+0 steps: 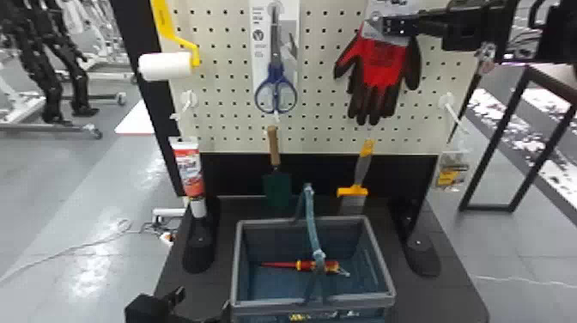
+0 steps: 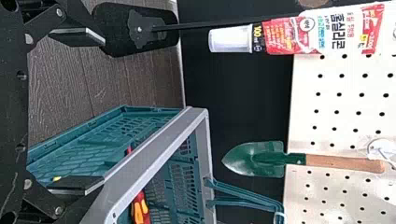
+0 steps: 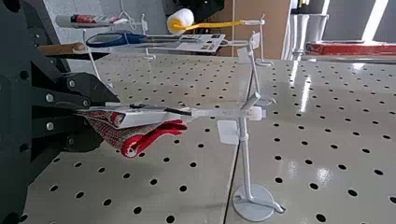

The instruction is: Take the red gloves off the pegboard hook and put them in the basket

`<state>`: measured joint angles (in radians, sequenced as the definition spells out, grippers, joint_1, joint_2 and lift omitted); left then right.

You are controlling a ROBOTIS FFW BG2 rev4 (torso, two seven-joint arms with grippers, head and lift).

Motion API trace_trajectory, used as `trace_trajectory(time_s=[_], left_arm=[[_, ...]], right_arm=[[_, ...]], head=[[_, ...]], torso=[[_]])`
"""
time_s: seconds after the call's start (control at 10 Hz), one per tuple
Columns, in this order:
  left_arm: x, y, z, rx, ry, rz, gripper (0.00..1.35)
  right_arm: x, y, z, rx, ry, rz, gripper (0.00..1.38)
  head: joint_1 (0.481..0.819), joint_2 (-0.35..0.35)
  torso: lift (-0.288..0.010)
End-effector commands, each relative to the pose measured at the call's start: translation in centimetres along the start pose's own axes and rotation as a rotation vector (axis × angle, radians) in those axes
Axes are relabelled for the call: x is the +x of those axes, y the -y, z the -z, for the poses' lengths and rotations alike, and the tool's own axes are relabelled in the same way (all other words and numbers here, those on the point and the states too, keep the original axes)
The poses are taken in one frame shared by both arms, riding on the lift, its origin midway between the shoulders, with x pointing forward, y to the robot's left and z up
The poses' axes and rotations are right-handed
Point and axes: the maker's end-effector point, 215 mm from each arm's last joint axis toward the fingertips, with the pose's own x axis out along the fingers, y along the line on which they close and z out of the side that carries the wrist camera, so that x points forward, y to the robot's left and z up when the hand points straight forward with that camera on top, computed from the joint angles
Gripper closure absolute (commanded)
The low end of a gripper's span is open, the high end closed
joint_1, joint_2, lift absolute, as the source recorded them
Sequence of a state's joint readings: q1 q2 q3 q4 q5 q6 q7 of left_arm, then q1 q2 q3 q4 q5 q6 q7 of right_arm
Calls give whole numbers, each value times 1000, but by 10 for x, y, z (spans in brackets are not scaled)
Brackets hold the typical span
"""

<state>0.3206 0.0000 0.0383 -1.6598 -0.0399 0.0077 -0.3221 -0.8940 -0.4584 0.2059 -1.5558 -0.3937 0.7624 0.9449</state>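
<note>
Head view: red-and-black knit gloves [image 1: 381, 64] hang on the cream perforated pegboard [image 1: 326, 103], above the grey-rimmed blue plastic basket [image 1: 274, 303].

Left wrist view: left gripper [image 2: 103, 111] beside basket, fingers apart.

Right wrist view: right gripper [image 3: 109, 116] clamped on gloves' cuff end; tab on white metal hook [image 3: 246, 163]. Best: lift slightly, draw outward past the upturned tip.
</note>
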Motion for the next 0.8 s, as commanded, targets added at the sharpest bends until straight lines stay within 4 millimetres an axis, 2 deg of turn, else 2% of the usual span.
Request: trace_trajectory(time_s=[0.0, 0.2, 0.3, 0.4, 0.5, 0.7], left_arm=[[0, 1, 0, -4, 1, 0, 242], [-1, 0, 1, -7, 1, -3, 242], [-3, 0, 2, -8, 1, -3, 242], [-4, -2, 4, -9, -4, -7, 242], [-5, -1, 4, -9, -2, -6, 242], [-5, 1, 4, -12, -1, -3, 242]], right_arm=[[0, 0, 0, 0, 0, 0, 1292], [-6, -2, -6, -32, 4, 14, 1292], [-24, 2, -18, -100, -15, 84, 1292], [-34, 0, -32, -133, 5, 122, 1292], [-41, -4, -38, -133, 19, 134, 1292], [-63, -14, -21, -99, 8, 188, 1292]], head=[[549, 0], [549, 0], [549, 0], [549, 0], [549, 0], [549, 0]], torso=[[-100], [-100], [-100], [-100], [-100], [-100]])
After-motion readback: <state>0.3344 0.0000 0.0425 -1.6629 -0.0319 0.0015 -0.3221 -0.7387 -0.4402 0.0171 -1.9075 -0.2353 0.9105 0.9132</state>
